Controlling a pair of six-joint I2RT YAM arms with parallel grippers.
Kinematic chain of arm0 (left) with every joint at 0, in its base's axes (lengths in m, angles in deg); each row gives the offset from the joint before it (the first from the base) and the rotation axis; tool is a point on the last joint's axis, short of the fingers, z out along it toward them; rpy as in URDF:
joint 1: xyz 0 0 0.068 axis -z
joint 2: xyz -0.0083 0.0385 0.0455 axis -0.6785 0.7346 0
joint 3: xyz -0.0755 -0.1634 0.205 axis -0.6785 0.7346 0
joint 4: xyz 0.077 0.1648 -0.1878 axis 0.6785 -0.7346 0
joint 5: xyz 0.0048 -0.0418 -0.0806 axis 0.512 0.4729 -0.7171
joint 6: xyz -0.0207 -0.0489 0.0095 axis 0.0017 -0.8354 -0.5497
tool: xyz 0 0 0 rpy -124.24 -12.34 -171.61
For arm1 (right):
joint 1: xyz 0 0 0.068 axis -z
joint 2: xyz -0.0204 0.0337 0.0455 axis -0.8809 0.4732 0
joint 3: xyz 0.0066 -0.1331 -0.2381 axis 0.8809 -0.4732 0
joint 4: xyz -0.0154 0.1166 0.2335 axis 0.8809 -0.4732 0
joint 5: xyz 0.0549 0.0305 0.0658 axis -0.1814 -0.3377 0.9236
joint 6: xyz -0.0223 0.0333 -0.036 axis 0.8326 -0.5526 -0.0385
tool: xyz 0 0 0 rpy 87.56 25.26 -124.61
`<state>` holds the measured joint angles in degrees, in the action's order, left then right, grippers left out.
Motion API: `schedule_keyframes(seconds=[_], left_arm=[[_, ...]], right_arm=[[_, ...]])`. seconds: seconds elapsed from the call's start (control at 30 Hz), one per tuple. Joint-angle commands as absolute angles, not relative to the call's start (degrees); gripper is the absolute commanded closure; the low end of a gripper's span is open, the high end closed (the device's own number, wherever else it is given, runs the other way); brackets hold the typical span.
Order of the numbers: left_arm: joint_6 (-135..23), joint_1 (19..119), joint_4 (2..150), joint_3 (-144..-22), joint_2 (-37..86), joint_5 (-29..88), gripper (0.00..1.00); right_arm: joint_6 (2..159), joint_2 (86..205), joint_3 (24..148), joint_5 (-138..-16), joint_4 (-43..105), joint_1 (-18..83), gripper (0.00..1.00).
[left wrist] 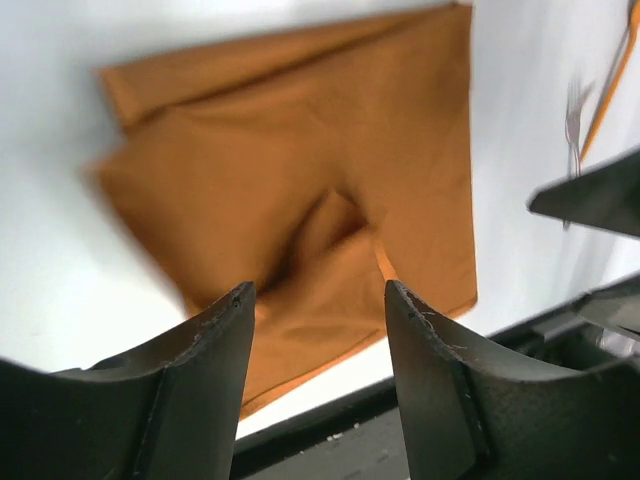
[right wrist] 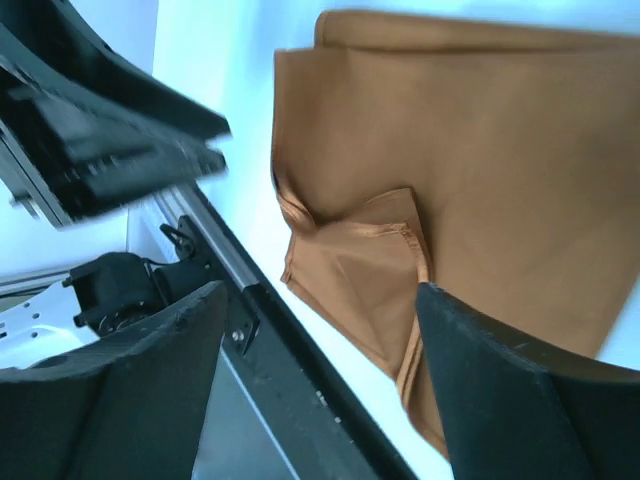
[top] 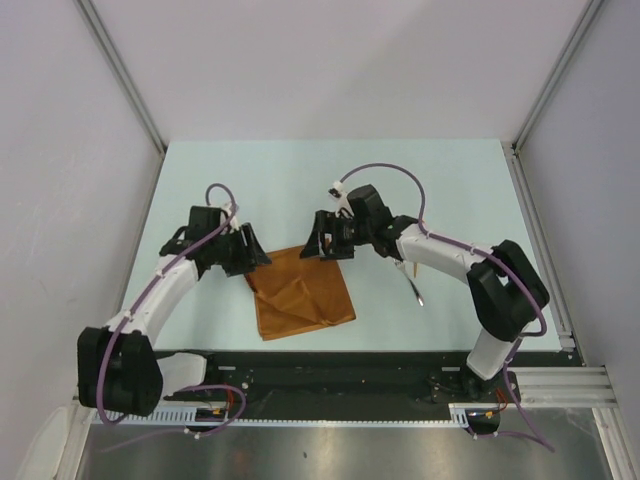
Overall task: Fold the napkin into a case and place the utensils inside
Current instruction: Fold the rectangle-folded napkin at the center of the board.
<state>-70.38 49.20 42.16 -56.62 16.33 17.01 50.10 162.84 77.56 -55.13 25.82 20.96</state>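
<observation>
Folded napkin (top: 303, 292); perhaps a fork (top: 412, 285) nearby

Enclosure seen from above. We see a pale green table (top: 300, 170) closed in by plain white panels: a back wall (top: 330, 60), a left wall (top: 60, 200) and a right wall (top: 600, 220). Slanting aluminium struts (top: 122, 75) rise from its far corners, and we note a grooved aluminium rail (top: 547, 260) along its right edge. A black strip (top: 330, 365) borders the near edge, with a brushed metal plate (top: 330, 455) before it. Light is soft and even, shadows faint
</observation>
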Motion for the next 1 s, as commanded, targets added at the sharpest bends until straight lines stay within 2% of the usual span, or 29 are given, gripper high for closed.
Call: schedule_keyframes(seconds=[0.0,0.07,0.2,0.33,0.6,0.97], left_arm=[[-72.6,54.9,45.2,-61.3,18.6,16.3,0.41],[-73.5,56.6,45.5,-61.6,19.7,16.6,0.43],[-74.1,56.8,44.7,-61.9,20.0,20.8,0.43],[-73.8,53.9,42.4,-62.1,20.5,25.5,0.35],[-72.3,48.4,43.6,-60.2,23.9,20.3,0.38],[-72.1,47.9,43.1,-58.3,18.7,20.0,0.38]], right_arm=[[51.7,165.5,77.1,-51.0,29.9,20.3,0.25],[50.9,167.4,76.8,-51.0,32.9,20.4,0.33],[50.9,171.6,78.0,-51.0,34.9,20.4,0.37],[52.3,174.9,79.7,-50.5,35.1,20.1,0.36],[55.1,179.5,82.8,-51.7,32.8,17.3,0.36],[61.7,183.7,87.5,-54.6,27.7,13.3,0.36]])
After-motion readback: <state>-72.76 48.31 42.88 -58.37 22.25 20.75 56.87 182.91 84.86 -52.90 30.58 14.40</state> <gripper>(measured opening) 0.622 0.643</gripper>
